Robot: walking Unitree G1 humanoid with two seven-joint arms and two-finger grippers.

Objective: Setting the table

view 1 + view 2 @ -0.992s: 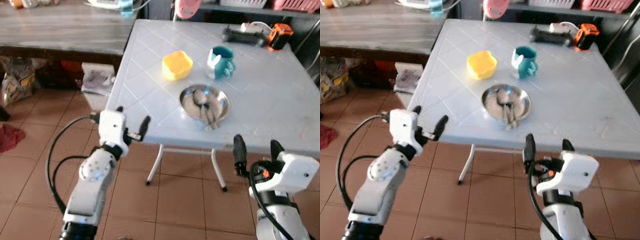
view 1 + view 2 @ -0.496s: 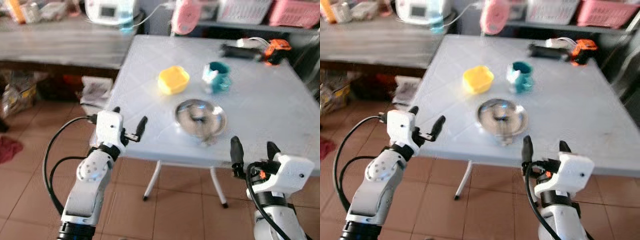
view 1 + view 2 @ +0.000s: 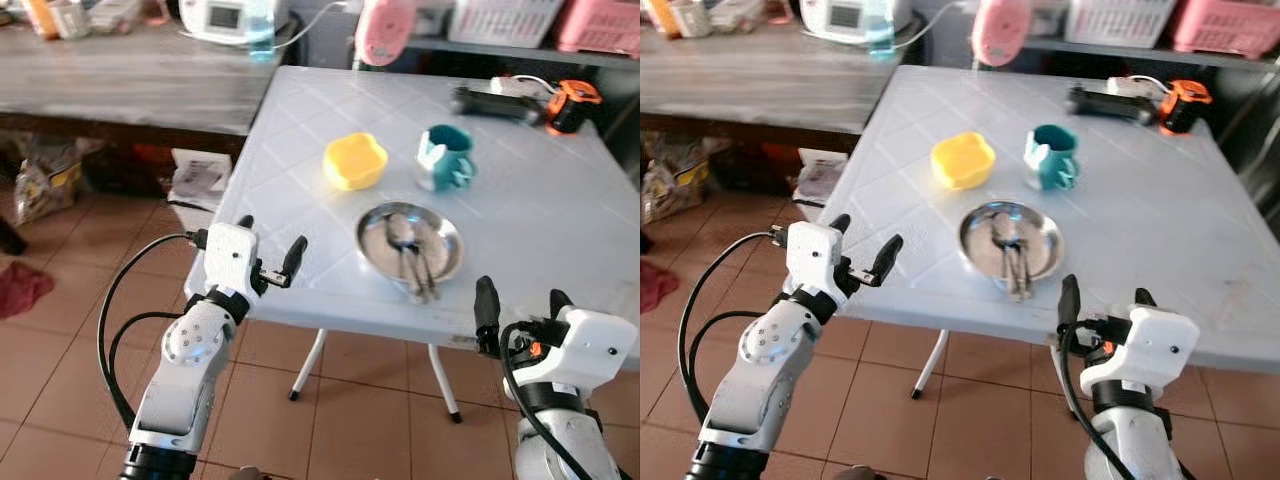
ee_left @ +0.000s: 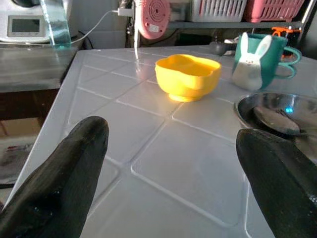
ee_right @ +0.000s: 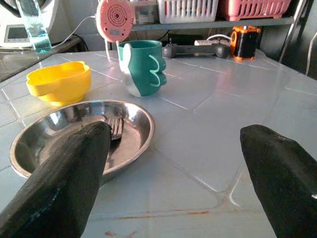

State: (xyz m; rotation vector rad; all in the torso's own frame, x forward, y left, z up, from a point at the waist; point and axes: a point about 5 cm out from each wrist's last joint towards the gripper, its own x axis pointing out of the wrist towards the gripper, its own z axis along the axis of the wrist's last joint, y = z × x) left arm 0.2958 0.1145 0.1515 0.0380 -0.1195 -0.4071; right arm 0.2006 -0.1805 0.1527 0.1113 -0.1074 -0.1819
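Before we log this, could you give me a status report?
Left hand and right hand open at table edge. Plate holds cutlery. Nothing blocking.

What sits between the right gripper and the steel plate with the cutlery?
Nothing visible. The right gripper, fingers open, hovers at the table's near edge, and only bare tabletop lies between it and the steel plate. The yellow bowl and green mug stand beyond the plate.

No legible text, label, brand, number or sign in any view. White appliance (image 3: 232,17) on grey tabletop (image 3: 120,75): small display panel present, characters too small to read. Teal mug (image 4: 257,59): white rabbit figure, no lettering.
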